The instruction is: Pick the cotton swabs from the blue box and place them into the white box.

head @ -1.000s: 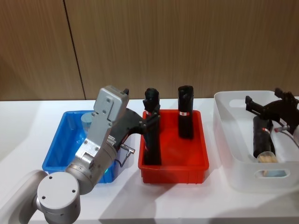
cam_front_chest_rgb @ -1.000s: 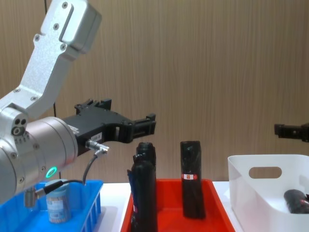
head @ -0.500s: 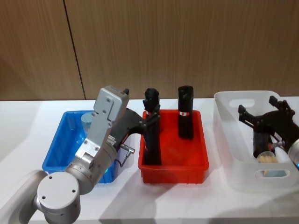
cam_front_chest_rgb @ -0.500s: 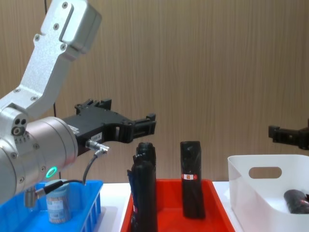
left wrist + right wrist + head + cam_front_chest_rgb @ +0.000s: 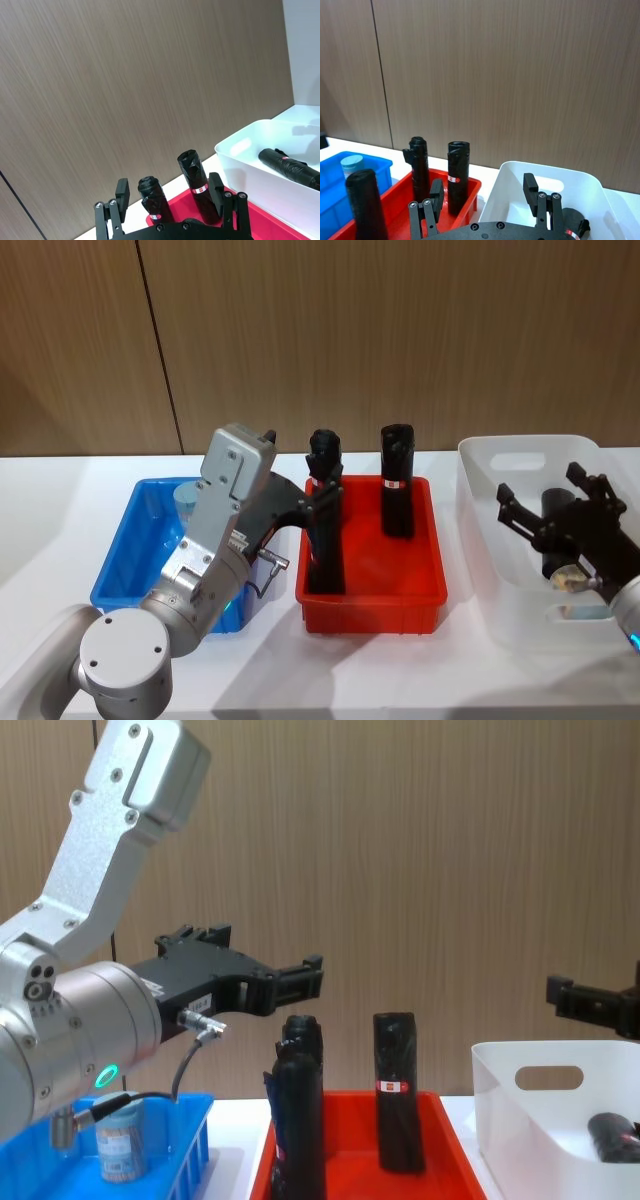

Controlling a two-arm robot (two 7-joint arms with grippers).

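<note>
- Head view has the white table [image 5: 60,500] spread across the scene, three bins lined up on it in front of a wood-panel wall [image 5: 400,330].
- On the robot's right sits the white box [image 5: 485,540], biggest of the three bins, and a black roll [image 5: 612,1136] lies on its floor along with a pale-lidded tub [image 5: 585,612] near the front wall.
- Above that white box hangs the right gripper [image 5: 545,512], fingers spread wide and nothing between them; the right wrist view confirms the open gap.
- Centre of the table, the red bin [image 5: 372,602] holds tall black rolls [image 5: 396,492] standing upright, each with a red-white band.
- Over on the robot's left, the blue box [image 5: 135,540] stands just beside the red bin.
- Raised over the near edges of the blue box and red bin is the left gripper [image 5: 298,980], pincer apart and empty, pointing toward the rolls.
- Inside the blue box, at its far end, one tub of cotton swabs [image 5: 122,1148] stands upright, its pale round lid on top.
</note>
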